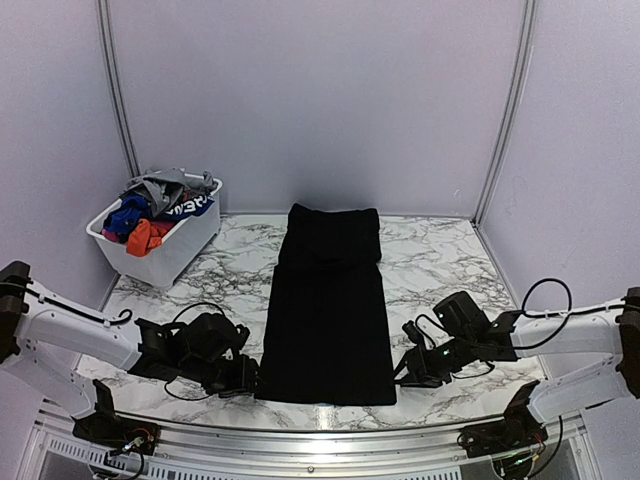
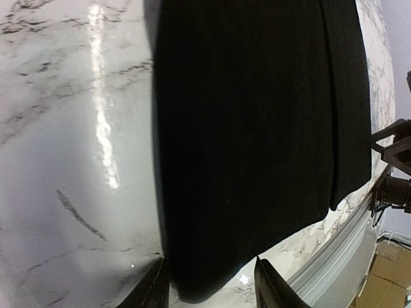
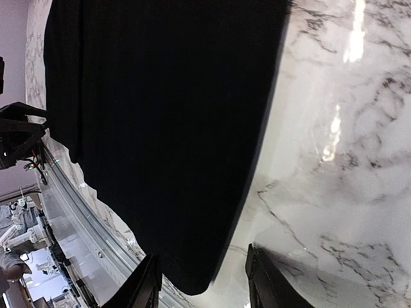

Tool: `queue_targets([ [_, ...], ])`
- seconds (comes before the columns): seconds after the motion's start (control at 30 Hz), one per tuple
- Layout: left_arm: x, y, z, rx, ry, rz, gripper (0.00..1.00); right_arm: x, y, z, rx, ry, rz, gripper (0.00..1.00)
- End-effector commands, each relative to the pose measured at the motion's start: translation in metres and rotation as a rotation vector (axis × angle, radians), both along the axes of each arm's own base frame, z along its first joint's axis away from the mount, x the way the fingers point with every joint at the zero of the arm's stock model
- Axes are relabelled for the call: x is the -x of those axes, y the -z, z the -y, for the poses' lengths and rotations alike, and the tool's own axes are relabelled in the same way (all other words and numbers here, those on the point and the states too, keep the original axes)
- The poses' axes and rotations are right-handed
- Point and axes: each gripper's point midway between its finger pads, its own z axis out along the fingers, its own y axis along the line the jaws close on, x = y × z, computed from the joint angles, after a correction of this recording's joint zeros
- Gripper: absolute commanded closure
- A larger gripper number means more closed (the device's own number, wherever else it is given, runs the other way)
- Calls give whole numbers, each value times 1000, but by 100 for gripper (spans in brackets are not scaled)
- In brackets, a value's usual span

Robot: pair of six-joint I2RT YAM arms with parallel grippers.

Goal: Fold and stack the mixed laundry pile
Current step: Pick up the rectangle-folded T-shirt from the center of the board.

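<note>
A large black garment [image 1: 328, 310] lies flat and long down the middle of the marble table, its far end folded over. My left gripper [image 1: 250, 378] is open at its near left corner; in the left wrist view that corner [image 2: 205, 276] lies between the spread fingers [image 2: 153, 289]. My right gripper [image 1: 403, 368] is open at the near right corner; in the right wrist view that corner [image 3: 192, 269] lies between the fingers [image 3: 262, 282]. The rest of the laundry pile [image 1: 152, 208], grey, blue and orange-red pieces, fills the white basket.
The white plastic basket [image 1: 190, 243] stands at the far left of the marble table [image 1: 440, 260]. The metal rail of the table's near edge [image 1: 330, 432] runs just below both grippers. Walls close in the back and sides.
</note>
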Motion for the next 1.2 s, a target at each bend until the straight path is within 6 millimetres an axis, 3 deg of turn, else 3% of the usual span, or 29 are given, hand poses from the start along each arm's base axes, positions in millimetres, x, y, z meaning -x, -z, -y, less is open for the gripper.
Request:
queue_targets([
  [0.0, 14, 19, -1, -47, -13, -44, 54, 9, 22, 3, 47, 20, -40, 55],
  [0.2, 24, 26, -2, -69, -37, -71, 61, 15, 29, -8, 71, -28, -47, 60],
  [0.4, 24, 31, 0, -88, -33, -81, 68, 23, 28, -1, 81, -7, -64, 69],
  [0.47, 24, 31, -1, -96, -39, -80, 69, 28, 28, 4, 81, 8, -81, 67],
  [0.53, 22, 30, -5, -107, -55, -74, 67, 33, 28, 9, 84, 23, -89, 61],
  [0.73, 20, 28, -33, -180, -132, -57, 53, 41, 32, 17, 74, 47, -106, 64],
  [0.93, 18, 31, -28, -204, -100, -48, 52, 42, 39, 12, 60, 43, -121, 65],
  [1.07, 14, 32, -25, -220, -91, -30, 57, 47, 46, 10, 55, 31, -146, 68],
  [1.17, 12, 31, -26, -219, -103, -24, 67, 47, 46, 10, 59, 30, -145, 75],
])
